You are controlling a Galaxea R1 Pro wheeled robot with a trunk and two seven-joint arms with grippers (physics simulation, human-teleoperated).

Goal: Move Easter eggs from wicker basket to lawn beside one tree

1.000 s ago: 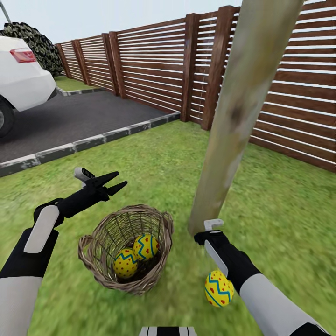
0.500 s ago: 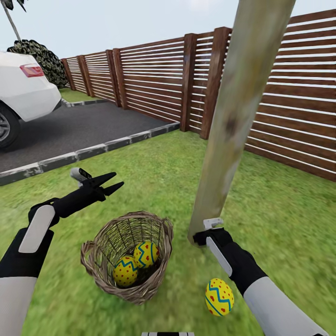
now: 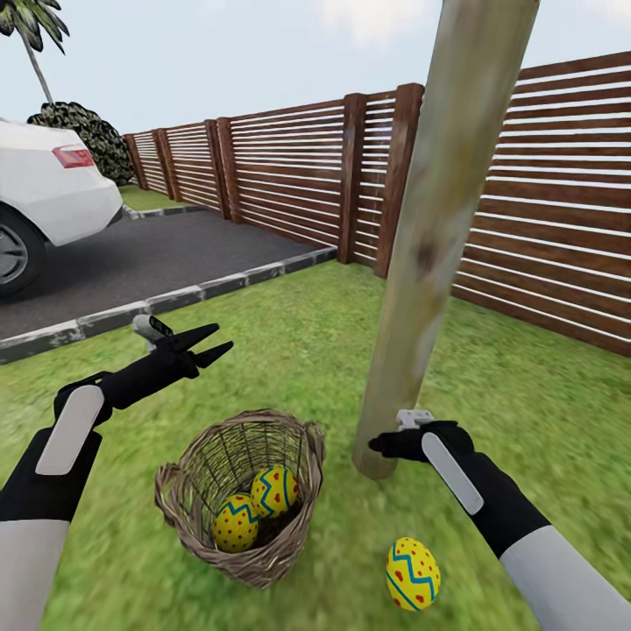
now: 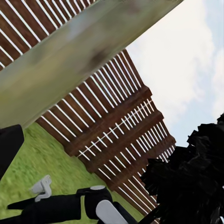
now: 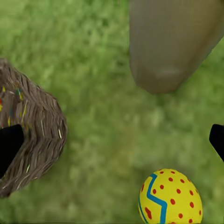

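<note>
The wicker basket (image 3: 188, 491) stands on the lawn (image 3: 535, 403) just left of the tree (image 3: 438, 237) trunk. Two Easter eggs (image 3: 235, 522) (image 3: 275, 489), yellow with red dots and blue zigzags, lie inside it. A third Easter egg (image 3: 412, 573) lies on the grass near the trunk's foot, also in the right wrist view (image 5: 171, 198) beside the trunk base (image 5: 168, 46) and basket rim (image 5: 32, 126). My right gripper (image 3: 379, 445) hovers open above that egg, holding nothing. My left gripper (image 3: 219, 343) is open, raised above and left of the basket.
A brown slatted fence (image 3: 289, 175) runs behind the tree. A dark asphalt driveway (image 3: 149, 254) with a stone kerb (image 3: 131, 311) and a white car (image 3: 44, 193) lies to the far left. Grass spreads to the right of the trunk.
The head camera has tilted upward. My right arm has lifted slightly and swung right, uncovering the egg on the grass. The egg, basket and left arm have stayed put.
</note>
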